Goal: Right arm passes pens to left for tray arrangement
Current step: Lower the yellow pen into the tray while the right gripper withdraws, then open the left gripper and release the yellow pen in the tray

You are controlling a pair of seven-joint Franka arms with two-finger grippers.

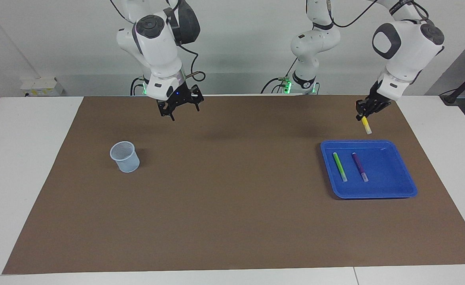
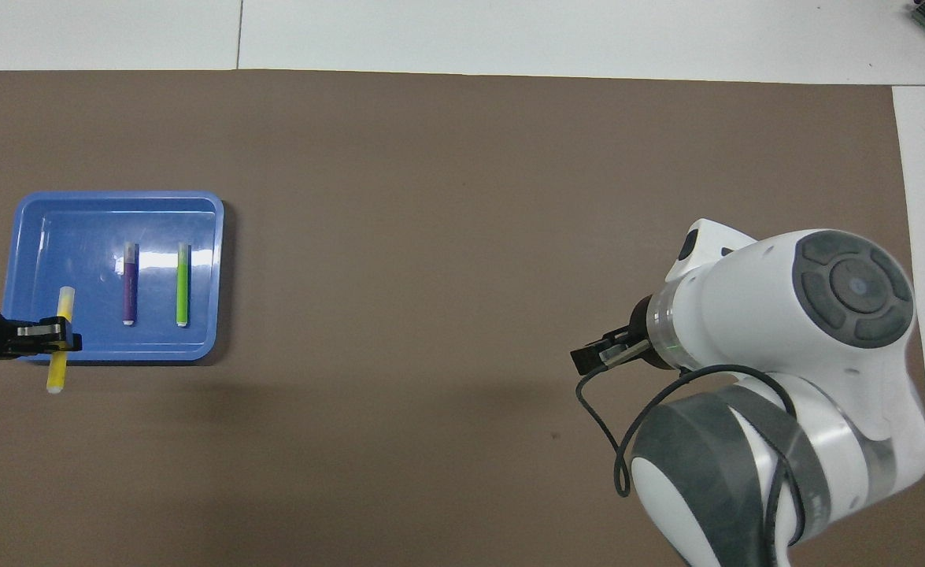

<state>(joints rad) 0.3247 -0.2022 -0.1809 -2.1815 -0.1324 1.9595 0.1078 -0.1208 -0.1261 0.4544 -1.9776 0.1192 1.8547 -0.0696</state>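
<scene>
Left gripper (image 1: 365,113) clamped on the yellow pen (image 1: 366,125), held up over the mat just at the robots' edge of the blue tray (image 1: 408,186), pen lined up with the two already inside. Green pen (image 1: 339,166) and purple pen (image 1: 359,166) lying side by side in the tray, apart, bare floor left beside the purple one, probably the yellow's slot. Right gripper (image 1: 180,107) empty, jaws spread wide, moving over the mat, mesh cup (image 1: 125,156) below and aside.
</scene>
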